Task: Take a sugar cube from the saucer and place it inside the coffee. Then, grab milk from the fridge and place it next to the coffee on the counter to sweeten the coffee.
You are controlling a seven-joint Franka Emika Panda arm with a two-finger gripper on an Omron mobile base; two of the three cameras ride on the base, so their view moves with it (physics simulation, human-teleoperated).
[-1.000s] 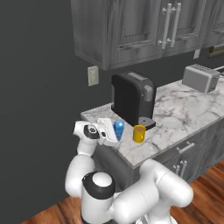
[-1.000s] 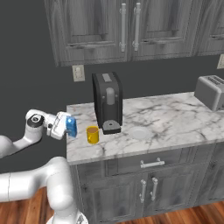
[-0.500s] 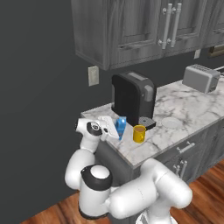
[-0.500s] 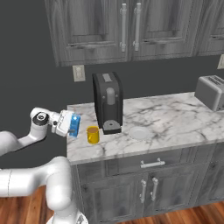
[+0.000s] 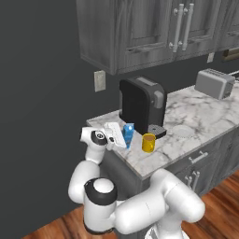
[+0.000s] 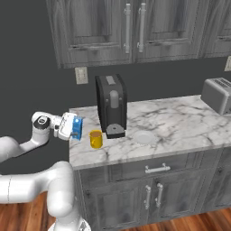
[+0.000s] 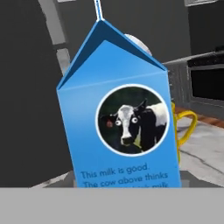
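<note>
A white-and-grey marble counter point(image 6: 180, 131) runs over grey wood-grain cabinets point(image 6: 153, 194), with a black coffee machine point(image 6: 110, 106) standing toward its left end and a silver toaster point(image 6: 217, 94) far off at the right. The white robot arm point(image 5: 140, 210) reaches out past the counter's left corner, probably because the milk belongs beside the mug there.

From the left base camera, the blue milk carton point(image 5: 127, 136) sits at about nine o'clock from the yellow coffee mug point(image 5: 148, 143), close beside it and right at the counter's left edge, roughly upright. The pale saucer point(image 6: 143, 136) lies at three o'clock from the mug, past the machine's tray.

The gripper point(image 6: 72, 127) is right against the carton's far-left side. Up close, the carton point(image 7: 120, 127) faces the hand camera, cow label forward, with the mug's handle point(image 7: 186, 124) peeking out at three o'clock. The fingertips are hidden, so whether the jaws clamp the carton or have let go cannot be told.
</note>
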